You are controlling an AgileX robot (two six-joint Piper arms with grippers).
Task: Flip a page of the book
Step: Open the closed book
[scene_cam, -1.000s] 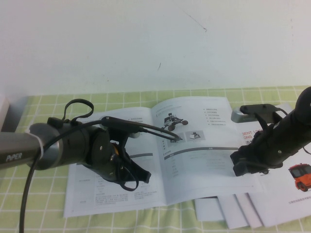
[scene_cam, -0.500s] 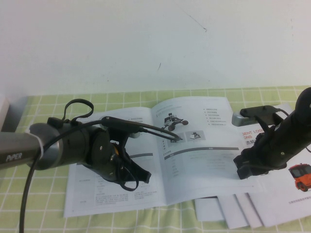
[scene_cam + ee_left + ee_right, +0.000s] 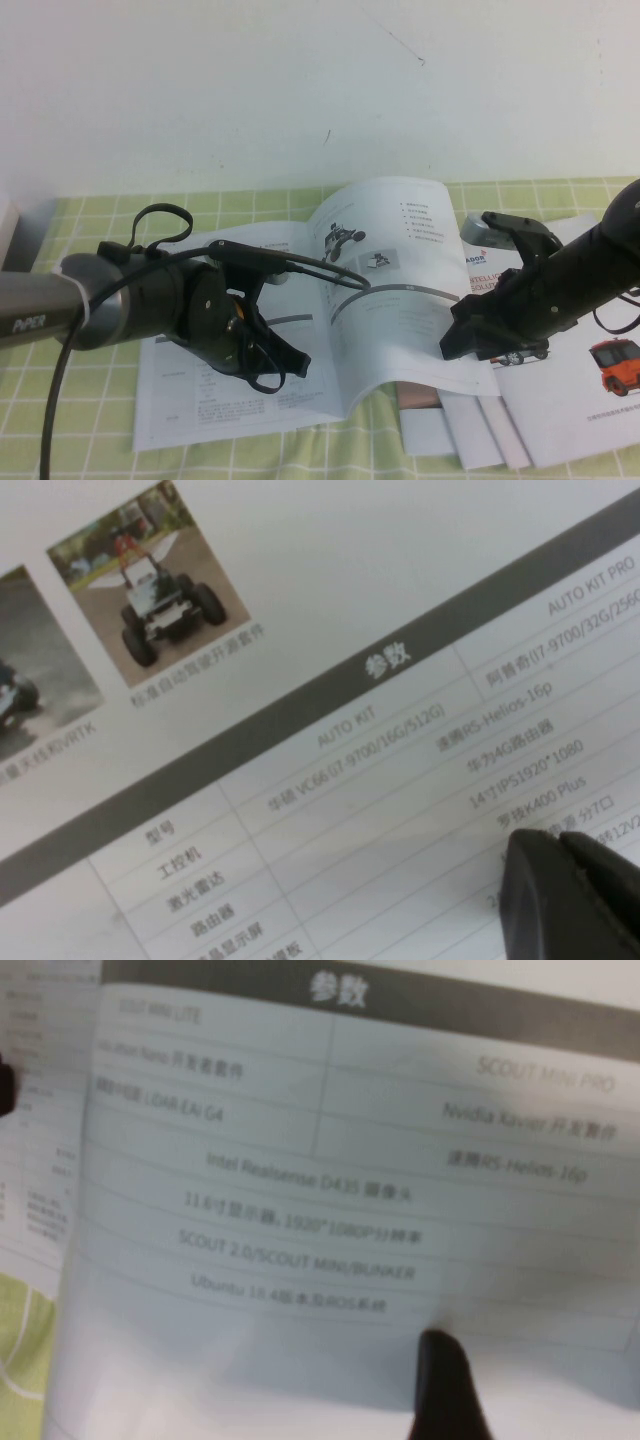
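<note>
The book [image 3: 225, 405] lies open on the green checked cloth. My left gripper [image 3: 283, 366] is shut, and its tip [image 3: 560, 852] presses down on the left leaf over the spec table. The page [image 3: 400, 310], with a black rover photo and a grey bar, arches up off the right half of the book. My right gripper [image 3: 460, 342] is at that leaf's lower outer edge and is open. In the right wrist view one finger [image 3: 440, 1380] lies over the page's table [image 3: 300, 1190], and the other finger is at the right edge of the view.
Loose white sheets with orange vehicles [image 3: 585, 400] lie to the right, partly under the right arm. More sheets [image 3: 470, 445] stick out below the book. A white wall [image 3: 300, 90] stands close behind the table. A black cable loop [image 3: 160, 222] rises from the left arm.
The right gripper has moved left with the page's outer edge. The page has lifted off the book into an arch, uncovering the sheet below. The left arm has not moved.
</note>
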